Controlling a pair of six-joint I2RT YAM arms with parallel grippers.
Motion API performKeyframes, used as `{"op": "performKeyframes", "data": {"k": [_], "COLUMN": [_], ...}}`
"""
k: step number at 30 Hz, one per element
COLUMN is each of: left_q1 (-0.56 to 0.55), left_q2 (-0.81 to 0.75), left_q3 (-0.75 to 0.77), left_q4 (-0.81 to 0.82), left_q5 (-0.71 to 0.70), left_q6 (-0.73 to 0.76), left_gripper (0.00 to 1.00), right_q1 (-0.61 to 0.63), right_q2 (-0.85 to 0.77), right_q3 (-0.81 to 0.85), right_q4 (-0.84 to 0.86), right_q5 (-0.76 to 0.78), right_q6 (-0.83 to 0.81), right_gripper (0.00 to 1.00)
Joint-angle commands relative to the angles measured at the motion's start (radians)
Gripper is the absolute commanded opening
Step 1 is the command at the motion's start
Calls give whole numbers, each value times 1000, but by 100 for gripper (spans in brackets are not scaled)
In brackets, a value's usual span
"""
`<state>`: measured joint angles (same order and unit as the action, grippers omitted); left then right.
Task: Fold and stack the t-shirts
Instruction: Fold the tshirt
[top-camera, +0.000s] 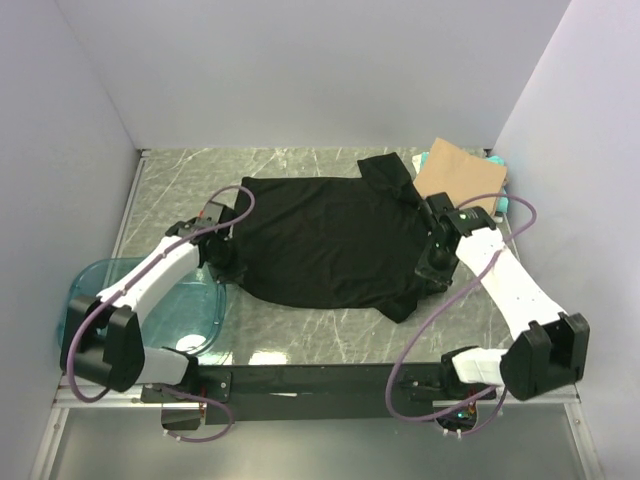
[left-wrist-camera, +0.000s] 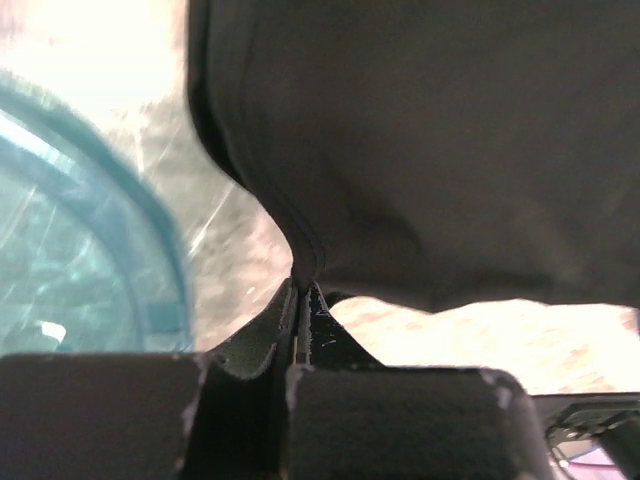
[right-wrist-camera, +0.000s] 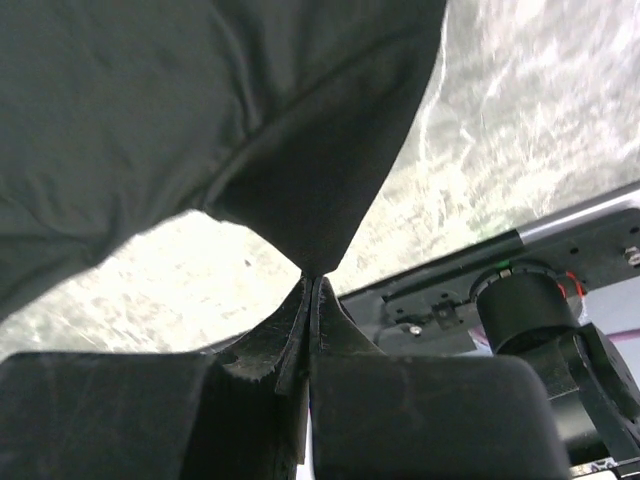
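Black, matte, limp: the black short-sleeved cloth t-shirt (top-camera: 330, 240) lies spread on the grey marbled stone-look table (top-camera: 300, 325), between my two claws. Long axis runs L–R across the table; sleeves sit at the R end. My left claw (left-wrist-camera: 301, 292): jaws pinched tight on the L edge, stitched hem visible at the tips. My right claw (right-wrist-camera: 312, 285): jaws pinched tight on a pointed corner of cloth at the R edge, nr the near sleeve. Cloth sags in soft folds from both pinch pts.

Judgement: next move is a release. One arm per end, equally near, so the release must be even or the cloth skews.

Folded plain tan t-shirt (top-camera: 458, 172) lies at back R, teal t-shirt (top-camera: 503, 203) peeking out at its R edge. Translucent blue plastic tub (top-camera: 150, 300) sits beside my left arm.
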<state>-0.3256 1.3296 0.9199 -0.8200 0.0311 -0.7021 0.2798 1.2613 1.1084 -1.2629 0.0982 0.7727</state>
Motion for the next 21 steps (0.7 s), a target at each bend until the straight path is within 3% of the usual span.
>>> {"op": "performKeyframes", "data": {"k": [1,21], "left_q1": [13,183], "left_q2": [37,250], "left_q3": [74,252], "left_q4": [44,120], "left_q5": [24,102], "left_q6": [9,42], "left_gripper": [1,1], "right_q1": [-19,-108], "right_q2": [56,489], "right_q3": [80,556], "right_q4": [39,66], "right_q5": [41,86], "right_q6": [-10,-115], "right_gripper": [0,0]}}
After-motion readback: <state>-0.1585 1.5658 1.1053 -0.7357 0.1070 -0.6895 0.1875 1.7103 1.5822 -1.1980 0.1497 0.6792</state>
